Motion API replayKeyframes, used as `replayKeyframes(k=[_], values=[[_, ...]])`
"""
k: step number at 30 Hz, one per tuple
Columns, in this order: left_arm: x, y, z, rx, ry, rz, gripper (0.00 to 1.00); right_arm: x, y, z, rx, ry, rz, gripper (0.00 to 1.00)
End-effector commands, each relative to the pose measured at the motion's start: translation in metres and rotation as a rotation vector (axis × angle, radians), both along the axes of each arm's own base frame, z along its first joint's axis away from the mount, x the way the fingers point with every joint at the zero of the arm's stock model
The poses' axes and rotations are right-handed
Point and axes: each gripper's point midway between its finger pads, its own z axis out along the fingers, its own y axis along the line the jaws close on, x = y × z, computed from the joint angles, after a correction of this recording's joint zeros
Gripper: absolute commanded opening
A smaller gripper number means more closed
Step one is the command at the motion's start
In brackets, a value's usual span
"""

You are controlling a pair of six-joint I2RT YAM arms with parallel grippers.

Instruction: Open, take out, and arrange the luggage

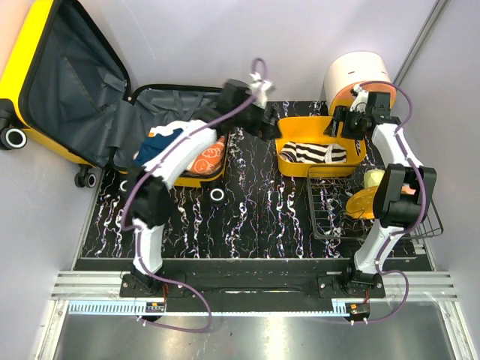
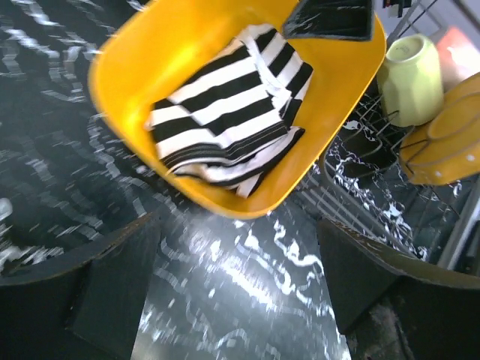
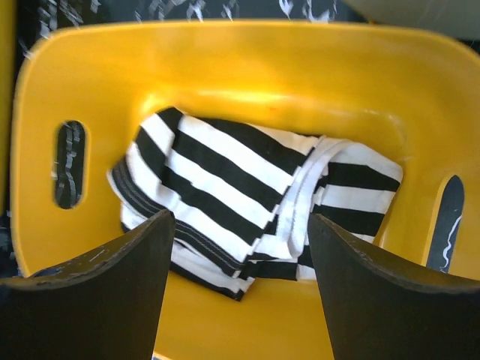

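The yellow suitcase (image 1: 19,64) lies open at the far left, its lid tilted up to show grey lining. Its base holds folded clothes, among them an orange piece (image 1: 206,159) and a blue piece (image 1: 161,139). My left gripper (image 1: 271,127) is open and empty over the mat, just left of the yellow basket (image 1: 307,124). In the left wrist view the left gripper (image 2: 240,285) faces the basket (image 2: 150,60). My right gripper (image 1: 346,126) hangs open over the basket's right end. In the right wrist view the right gripper (image 3: 240,277) is above a folded black-and-white striped garment (image 3: 225,187).
A wire dish rack (image 1: 390,225) at the right holds a yellow plate (image 1: 360,202) and a pale green cup (image 1: 373,178). A white cylinder (image 1: 358,75) stands behind the basket. A black marbled mat (image 1: 255,217) covers the table.
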Motion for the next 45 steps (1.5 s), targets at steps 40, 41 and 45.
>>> replayKeyframes(k=[40, 41, 45], values=[[0.005, 0.471, -0.125, 0.249, 0.426, 0.406, 0.99, -0.051, 0.341, 0.104, 0.376, -0.096, 0.594, 0.77], [0.008, 0.468, -0.132, 0.227, 0.444, 0.398, 0.99, -0.051, 0.34, 0.104, 0.376, -0.094, 0.594, 0.77], [0.01, 0.459, -0.143, 0.164, 0.492, 0.37, 0.84, -0.05, 0.34, 0.104, 0.371, -0.096, 0.594, 0.76]])
